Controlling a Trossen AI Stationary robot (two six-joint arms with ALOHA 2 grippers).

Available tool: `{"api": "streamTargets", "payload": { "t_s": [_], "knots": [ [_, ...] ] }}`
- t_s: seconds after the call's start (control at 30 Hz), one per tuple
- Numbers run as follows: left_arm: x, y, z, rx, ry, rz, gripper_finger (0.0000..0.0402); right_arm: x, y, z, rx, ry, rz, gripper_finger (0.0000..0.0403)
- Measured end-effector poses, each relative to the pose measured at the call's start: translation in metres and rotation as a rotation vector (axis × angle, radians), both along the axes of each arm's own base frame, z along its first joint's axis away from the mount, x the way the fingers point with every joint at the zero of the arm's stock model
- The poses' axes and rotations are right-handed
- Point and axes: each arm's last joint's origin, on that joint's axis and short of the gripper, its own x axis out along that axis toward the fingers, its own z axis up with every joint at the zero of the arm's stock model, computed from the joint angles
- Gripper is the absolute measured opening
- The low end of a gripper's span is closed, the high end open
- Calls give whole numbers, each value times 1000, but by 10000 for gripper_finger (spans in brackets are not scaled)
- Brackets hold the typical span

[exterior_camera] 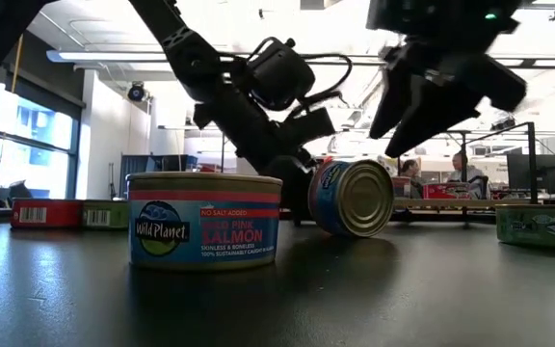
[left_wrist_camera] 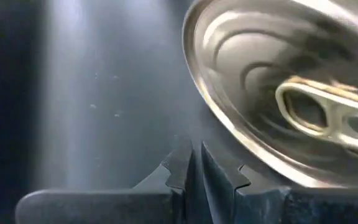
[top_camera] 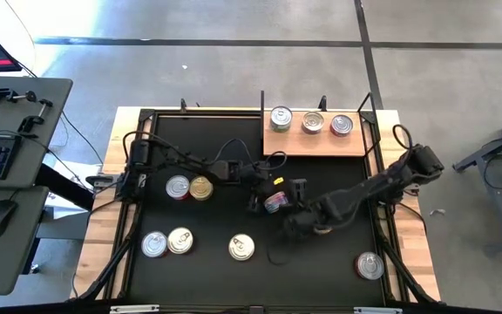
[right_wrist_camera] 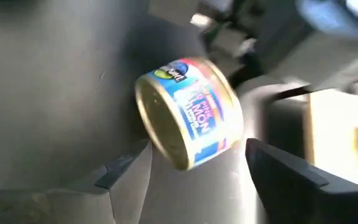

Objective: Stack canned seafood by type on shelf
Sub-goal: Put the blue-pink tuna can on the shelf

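The wooden shelf [top_camera: 316,139] sits at the far right of the black mat [top_camera: 207,222], with 3 cans [top_camera: 311,122] standing in a row on it, none stacked.

On the mat, 2 cans [top_camera: 188,187] stand touching at the left, 2 more [top_camera: 166,243] touch nearer the front edge, 1 can [top_camera: 241,249] stands alone at front centre, and 1 can [top_camera: 369,265] at the front right.

At mid-mat a blue-labelled salmon can [top_camera: 276,202] lies tipped on its side, its gold end facing the low camera [exterior_camera: 355,198].

The left gripper [top_camera: 260,194] is down at this can; its wrist view shows the 2 fingers [left_wrist_camera: 180,167] pressed together, gripping nothing, with the can's pull-tab lid [left_wrist_camera: 291,93] just beside them.

The right gripper [top_camera: 299,218] hangs above the mat just beside the tipped can, jaws spread wide, holding nothing; its wrist view shows the can [right_wrist_camera: 188,112] between and beyond the fingers.
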Motion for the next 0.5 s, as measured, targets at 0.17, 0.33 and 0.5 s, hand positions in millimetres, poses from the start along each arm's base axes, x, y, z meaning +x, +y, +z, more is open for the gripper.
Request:
{"api": "streamTargets", "payload": {
  "t_s": [0.17,0.33,0.5],
  "knots": [
    [-4,3,19,104,2,37,28,13,-27,3,157,93,70,266],
    [-13,4,32,149,54,56,28,18,-42,7,173,139,141,281],
    [-32,2,52,161,168,50,20,20,-42,5,113,175,242,284]
  ]
}}
